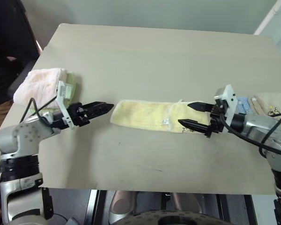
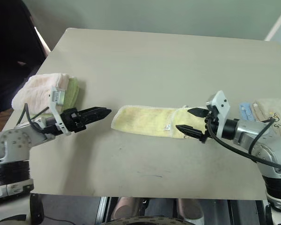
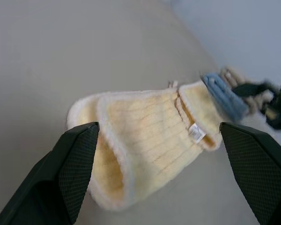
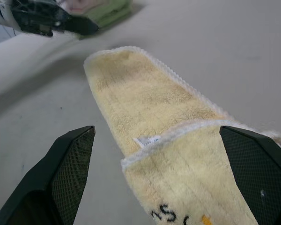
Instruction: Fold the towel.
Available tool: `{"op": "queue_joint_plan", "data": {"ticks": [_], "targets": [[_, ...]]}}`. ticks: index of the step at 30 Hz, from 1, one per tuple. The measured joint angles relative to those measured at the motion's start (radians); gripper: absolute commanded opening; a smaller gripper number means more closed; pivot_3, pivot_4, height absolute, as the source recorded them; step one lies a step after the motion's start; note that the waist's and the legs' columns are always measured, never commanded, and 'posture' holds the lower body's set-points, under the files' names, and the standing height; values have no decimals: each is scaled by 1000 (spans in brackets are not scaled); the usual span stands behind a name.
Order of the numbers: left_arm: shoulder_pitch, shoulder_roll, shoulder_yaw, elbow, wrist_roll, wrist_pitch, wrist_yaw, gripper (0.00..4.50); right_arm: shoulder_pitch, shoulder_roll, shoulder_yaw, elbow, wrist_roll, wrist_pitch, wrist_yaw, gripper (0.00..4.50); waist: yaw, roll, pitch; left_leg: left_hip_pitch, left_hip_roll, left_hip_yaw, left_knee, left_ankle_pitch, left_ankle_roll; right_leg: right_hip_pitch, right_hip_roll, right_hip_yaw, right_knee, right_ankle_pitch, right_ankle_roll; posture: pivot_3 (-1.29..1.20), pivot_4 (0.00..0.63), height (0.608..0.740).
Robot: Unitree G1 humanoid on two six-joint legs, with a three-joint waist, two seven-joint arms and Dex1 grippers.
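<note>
The pale-yellow towel (image 1: 147, 114) lies flat across the middle of the table (image 1: 154, 51). Its right end is folded over onto the rest, and a small white tag (image 1: 164, 122) shows at the overlap. Dark embroidered marks (image 4: 171, 215) sit on the folded-over end. My left gripper (image 1: 102, 108) hovers just off the towel's rounded left end, open and holding nothing. My right gripper (image 1: 185, 115) is at the right end, open, one finger on each side of the folded layer with no cloth pinched. In the left wrist view the towel (image 3: 145, 140) lies between the spread fingers.
A folded pink-and-green towel stack (image 1: 47, 84) sits at the table's left edge behind my left arm. A small blue cloth (image 1: 242, 104) and a beige cloth (image 1: 271, 104) lie at the right edge behind my right arm. The front table edge (image 1: 145, 190) is close.
</note>
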Motion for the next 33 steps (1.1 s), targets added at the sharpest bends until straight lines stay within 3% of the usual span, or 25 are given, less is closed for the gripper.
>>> {"op": "queue_joint_plan", "data": {"ticks": [5,9,19,33], "targets": [[-23,-15,82,29,-24,280,166,4447,-25,19,1,48,-4,4,-3,4500,0,0,0,1,0,-1,-1,2,-2,0,1,0,0,0,-1,0,150,740],[-64,-47,154,83,-58,377,253,4447,-37,39,1,58,-4,15,-16,4500,4,0,0,3,0,-1,-2,4,-4,2,1,-1,1,1,-3,0,150,740],[-159,-208,210,251,-148,384,458,4447,-38,89,-24,57,6,57,-89,4500,9,-1,1,9,0,-1,-2,6,-5,7,2,-1,2,2,-4,0,150,740],[-165,-175,222,346,-348,384,626,4447,-47,94,-88,37,45,116,-150,4500,11,-2,1,12,0,-1,-9,12,-17,8,3,0,0,1,-4,0,150,740]]}}
